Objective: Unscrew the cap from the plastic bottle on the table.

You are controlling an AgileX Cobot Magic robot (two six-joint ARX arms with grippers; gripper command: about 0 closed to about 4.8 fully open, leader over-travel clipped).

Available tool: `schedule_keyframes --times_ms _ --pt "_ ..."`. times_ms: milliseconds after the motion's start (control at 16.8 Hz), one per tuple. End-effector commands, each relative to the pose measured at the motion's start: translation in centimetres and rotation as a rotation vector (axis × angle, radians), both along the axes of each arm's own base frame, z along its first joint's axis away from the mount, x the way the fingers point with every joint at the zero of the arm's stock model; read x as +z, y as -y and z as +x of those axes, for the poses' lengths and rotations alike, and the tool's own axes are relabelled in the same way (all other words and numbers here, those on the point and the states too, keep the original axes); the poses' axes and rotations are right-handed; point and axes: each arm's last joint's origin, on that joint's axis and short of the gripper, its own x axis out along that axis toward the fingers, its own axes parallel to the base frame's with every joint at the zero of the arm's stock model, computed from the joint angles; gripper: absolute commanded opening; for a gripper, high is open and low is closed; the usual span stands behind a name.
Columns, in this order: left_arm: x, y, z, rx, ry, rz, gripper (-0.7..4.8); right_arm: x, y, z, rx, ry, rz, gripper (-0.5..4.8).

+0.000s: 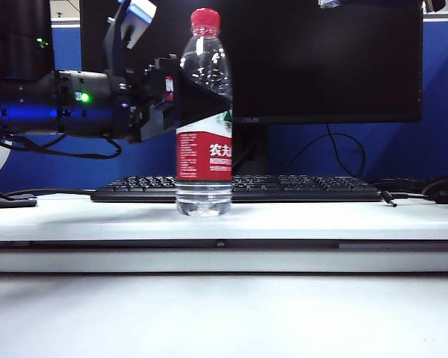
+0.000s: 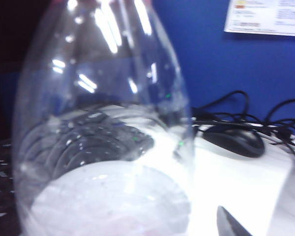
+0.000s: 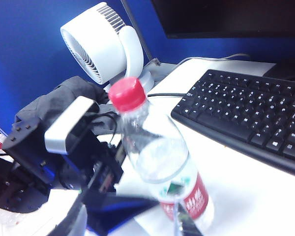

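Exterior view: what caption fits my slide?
Left gripper open around the upright plastic bottle, red cap on.

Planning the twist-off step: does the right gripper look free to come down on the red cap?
Probably yes. The cap stands bare atop the plastic bottle; the open left gripper brackets the body lower down.

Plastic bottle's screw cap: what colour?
Bright red screw cap, clearest in the right wrist view.

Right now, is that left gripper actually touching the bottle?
Cannot tell. In the exterior view the left gripper stands open around the bottle, its finger overlapping the clear body; no view plainly shows contact or a gap.
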Motion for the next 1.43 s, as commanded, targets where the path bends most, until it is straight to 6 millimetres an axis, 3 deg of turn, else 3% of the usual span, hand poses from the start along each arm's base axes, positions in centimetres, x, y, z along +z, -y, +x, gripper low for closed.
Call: schedule_keyframes --times_ms 59,356,891,1010,1129,1366,1426 --pt "0.5 1.0 0.7 -0.038 0.028 0.002 4.79 0.5 0.0 0.0 0.0 0.03 0.008 2.34" --pt "-0.3 2.5 2.3 -0.052 -0.011 0.053 4.79 0.5 0.0 0.0 -0.003 0.031 0.008 2.34" --pt "-0.6 2.4 2.4 -0.022 -0.01 0.076 4.52 0.1 -0.3 1.1 -0.047 0.039 0.003 2.35" --pt "-0.6 2.4 2.4 -0.023 -0.007 0.077 4.51 0.0 -0.9 1.6 -0.049 0.058 0.007 2.36" --pt "-0.5 2.4 2.4 -0.021 0.01 0.083 3.92 -0.2 -2.7 1.6 -0.033 0.117 -0.014 2.47" --pt "-0.5 2.5 2.4 -0.029 0.016 0.083 3.88 -0.4 -5.1 1.4 -0.068 0.232 -0.082 2.75" --pt "-0.5 2.5 2.4 -0.03 0.02 0.085 3.61 -0.5 -5.3 1.6 -0.071 0.25 -0.089 2.76"
